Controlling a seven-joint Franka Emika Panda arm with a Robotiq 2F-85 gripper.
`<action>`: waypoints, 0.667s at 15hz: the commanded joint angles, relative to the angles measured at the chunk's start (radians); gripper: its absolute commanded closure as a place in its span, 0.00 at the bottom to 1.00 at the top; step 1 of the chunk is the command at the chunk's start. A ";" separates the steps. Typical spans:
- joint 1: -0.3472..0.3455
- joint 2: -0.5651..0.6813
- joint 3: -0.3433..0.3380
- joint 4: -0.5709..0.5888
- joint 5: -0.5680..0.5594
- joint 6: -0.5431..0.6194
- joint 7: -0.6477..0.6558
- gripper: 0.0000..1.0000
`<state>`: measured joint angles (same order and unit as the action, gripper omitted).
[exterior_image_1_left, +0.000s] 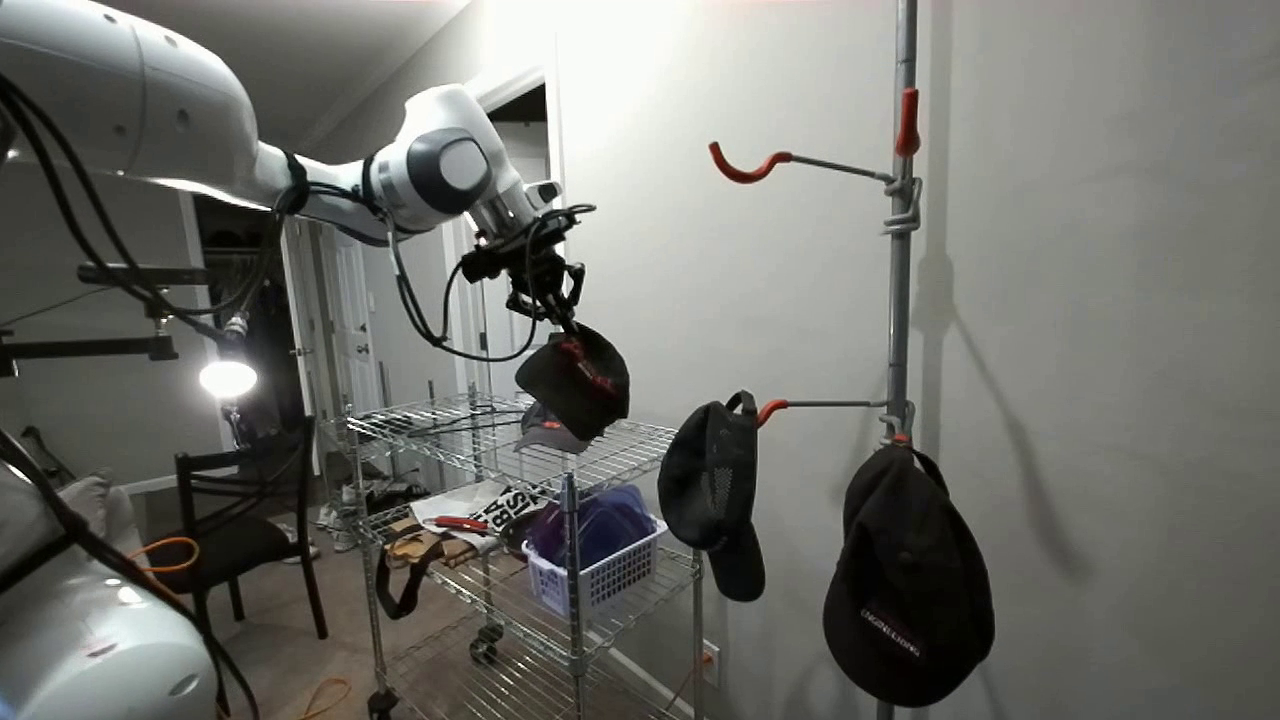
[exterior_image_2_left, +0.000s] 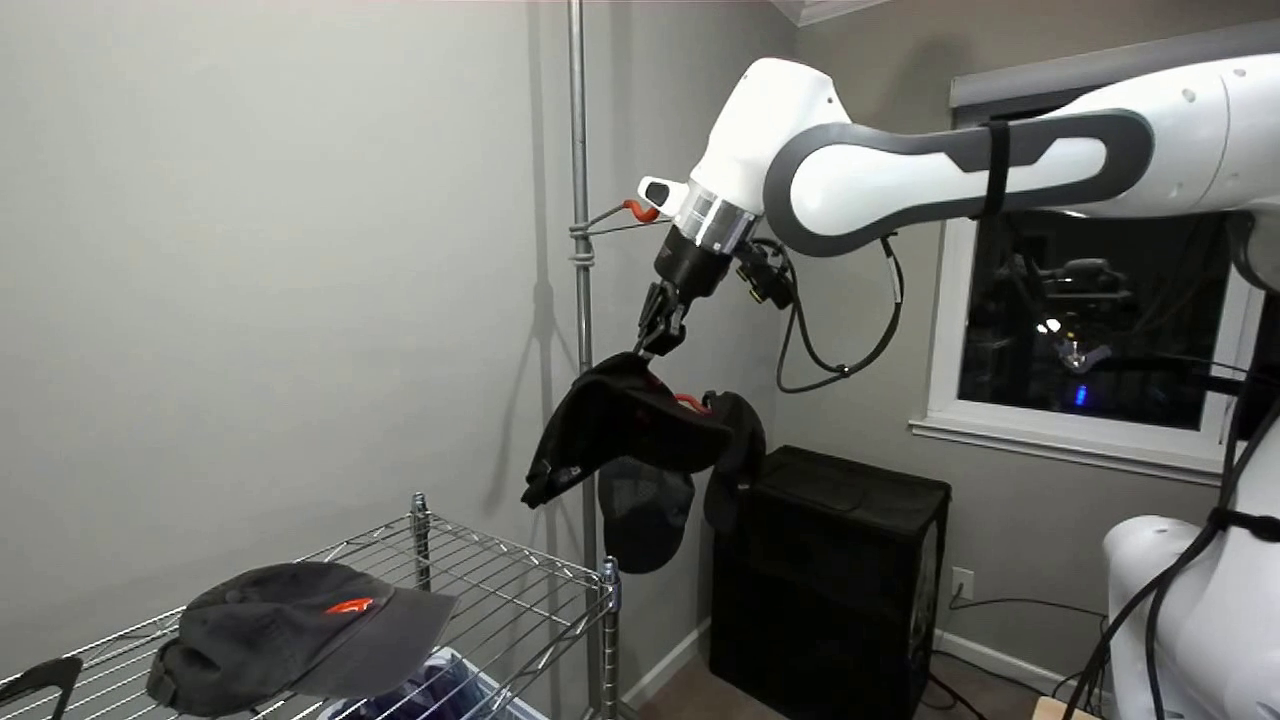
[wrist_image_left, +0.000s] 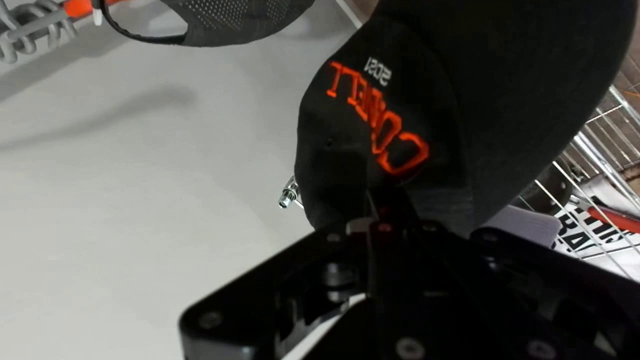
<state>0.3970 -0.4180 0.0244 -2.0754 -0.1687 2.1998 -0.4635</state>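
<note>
A lamp (exterior_image_1_left: 228, 378) glowed and a black chair (exterior_image_1_left: 235, 542) stood left of a pale wall (exterior_image_1_left: 1130, 250); in an exterior view, a white-framed window (exterior_image_2_left: 1150, 320) was dark at right.

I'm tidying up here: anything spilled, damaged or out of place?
I see no spill or damage. A dark strap looks untidy, dangling over the edge of the wire cart's middle shelf. The black cap pinched in the gripper hangs askew, which seems only natural.

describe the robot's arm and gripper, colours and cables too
The arm is white and rounded, with dark grey trim and a silver collar. Black cables loop beneath it and a black strap wraps it. The gripper is black and angular, with round screw heads.
</note>
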 joint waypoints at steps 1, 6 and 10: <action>-0.044 -0.059 0.037 -0.094 0.013 0.143 -0.024 0.98; -0.053 -0.037 0.060 -0.076 0.017 0.135 -0.012 0.97; -0.052 -0.037 0.067 -0.080 0.016 0.136 -0.011 0.97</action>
<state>0.3719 -0.4562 0.0688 -2.1591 -0.1688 2.3379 -0.4640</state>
